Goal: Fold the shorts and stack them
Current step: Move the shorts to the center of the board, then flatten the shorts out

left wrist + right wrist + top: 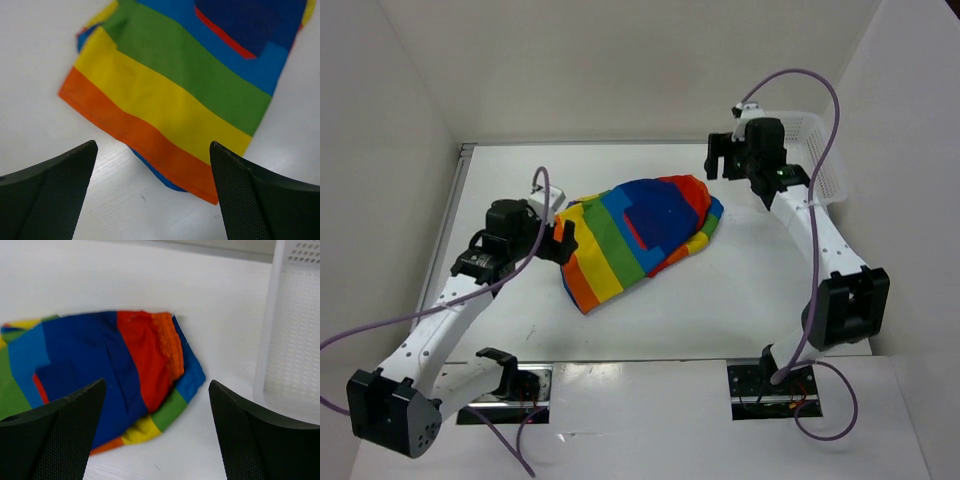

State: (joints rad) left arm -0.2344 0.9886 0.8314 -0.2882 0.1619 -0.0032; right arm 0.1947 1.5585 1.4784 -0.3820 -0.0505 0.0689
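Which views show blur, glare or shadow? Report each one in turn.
Top external: evenly lit and sharp, the shorts crisp, with only faint shadows on the table. Left wrist: the stripes are fairly sharp, and the table is bright with a mild sheen. Right wrist: the shorts look softly blurred, and the basket is washed out almost to white.

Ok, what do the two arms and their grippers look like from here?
Both arms have white links with black joint housings; the left arm and right arm each trail a purple cable. The left gripper and right gripper have black, wedge-shaped fingers with a fine mesh texture.
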